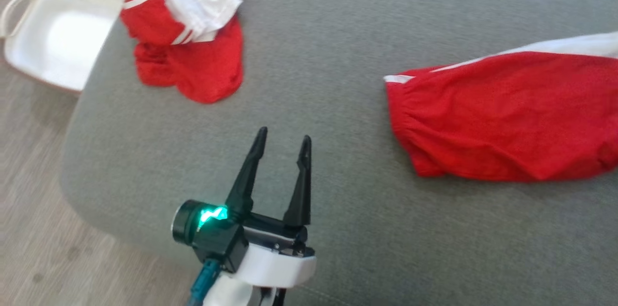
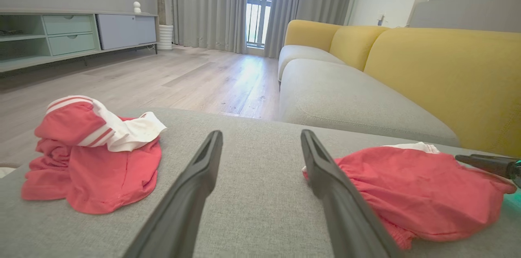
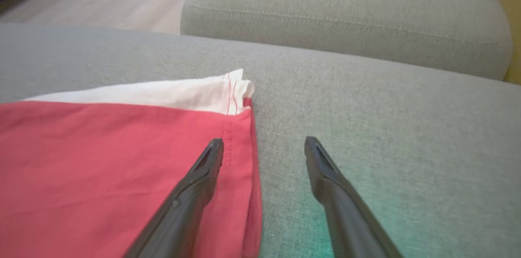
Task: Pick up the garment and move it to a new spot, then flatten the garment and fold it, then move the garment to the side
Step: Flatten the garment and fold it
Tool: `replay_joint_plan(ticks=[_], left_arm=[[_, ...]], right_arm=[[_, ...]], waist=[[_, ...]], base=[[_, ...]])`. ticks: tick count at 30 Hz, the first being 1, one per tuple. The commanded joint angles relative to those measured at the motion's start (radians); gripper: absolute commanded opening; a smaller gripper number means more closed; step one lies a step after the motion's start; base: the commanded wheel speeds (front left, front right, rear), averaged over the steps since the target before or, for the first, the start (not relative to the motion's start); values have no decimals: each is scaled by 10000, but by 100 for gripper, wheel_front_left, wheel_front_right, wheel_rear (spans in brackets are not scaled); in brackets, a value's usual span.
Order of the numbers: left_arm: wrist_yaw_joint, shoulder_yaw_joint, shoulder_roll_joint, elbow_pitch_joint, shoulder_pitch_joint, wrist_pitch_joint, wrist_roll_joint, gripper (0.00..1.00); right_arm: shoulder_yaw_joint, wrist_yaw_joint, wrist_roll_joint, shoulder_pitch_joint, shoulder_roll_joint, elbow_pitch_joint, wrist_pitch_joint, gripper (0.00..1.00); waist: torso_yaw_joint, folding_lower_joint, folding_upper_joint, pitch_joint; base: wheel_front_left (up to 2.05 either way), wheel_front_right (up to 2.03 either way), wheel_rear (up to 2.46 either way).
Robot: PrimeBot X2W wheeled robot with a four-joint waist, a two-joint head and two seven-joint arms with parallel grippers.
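Grey fabric cushion (image 1: 338, 31), crumpled red garment (image 1: 193, 64), pale wood floor (image 1: 29, 200), yellow sofa (image 2: 447, 79)

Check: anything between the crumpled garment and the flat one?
Head view: only bare grey cushion between the crumpled garment and the flat garment; the open left gripper hovers short of that gap.

Cushion (image 1: 338, 31) carries two garments: left garment (image 1: 188, 55) at far left corner, right garment (image 1: 507, 118) at right edge, well apart. Tub (image 1: 58, 35) on floor (image 1: 29, 200), just beyond the far left corner.

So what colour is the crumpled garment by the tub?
Crumpled garment: red, white stripes; head view.
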Motion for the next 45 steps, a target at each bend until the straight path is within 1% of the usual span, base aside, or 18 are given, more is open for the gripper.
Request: replay_joint_plan(ticks=[1,6,9,10,11,12,13,15,19,26,31,32,34,39,42,45], left_arm=[[79,178,-13,-354,-46,-64,-76,100],[217,19,-15,-361,-75,-64,-201,100],[254,-28,-15,-345,-107,-64,-221,100],[262,-31,-15,-338,-113,-64,-222,100],[271,-28,-15,-329,-114,-64,-217,100],[277,-22,-15,-319,-111,-64,-213,100],[274,-20,-15,-298,-104,-64,-211,100],[240,-22,-15,-249,-102,-64,-189,100],[175,-20,-16,-198,-126,-64,-110,100],[29,119,-16,-74,-184,-64,103,100],[-124,219,-16,21,-293,-64,249,100],[-170,275,-16,45,-350,-64,302,100],[-224,301,-16,71,-416,-64,337,100],[-304,329,-16,148,-495,-64,404,100],[-347,349,-16,236,-505,-64,451,100],[-383,338,-16,324,-520,-64,463,100]], right_arm=[[21,-9,-63,86,-216,8,130,100],[91,-9,61,206,-61,649,779,100],[116,-9,191,264,54,830,1071,100],[125,-9,251,282,101,832,1120,84],[154,-9,323,309,147,807,1193,42],[191,-9,396,349,185,767,1238,4],[233,-9,482,378,221,712,1290,0],[253,-9,600,360,253,593,1314,0],[131,-9,510,193,296,493,868,0],[123,-9,286,98,427,146,280,0],[125,-9,129,125,107,-40,58,0],[104,-9,20,58,-54,-56,30,0],[76,-9,-98,-15,-227,-47,-4,0],[51,-9,-358,-245,-382,-68,-116,0],[84,-9,-581,-500,-274,-272,-230,0],[79,-9,-910,-720,-126,-653,-355,0]], waist=[[255,0,0,49],[504,0,0,59],[571,0,0,54],[575,0,0,51],[566,0,0,45],[544,0,0,42],[501,0,0,33],[375,0,0,-6],[-57,0,0,-134],[-1327,0,0,-372],[-2312,0,0,-397],[-2678,0,0,-367],[-2954,0,0,-331],[-3392,0,0,-287],[-3633,0,0,-312],[-3737,0,0,-385]], base=[[0,0,0],[0,0,0],[0,0,0],[0,0,0],[0,0,0],[0,0,0],[0,0,0],[0,0,0],[0,0,0],[0,0,0],[0,0,0],[0,0,0],[0,0,0],[0,0,0],[0,0,0],[0,0,0]])
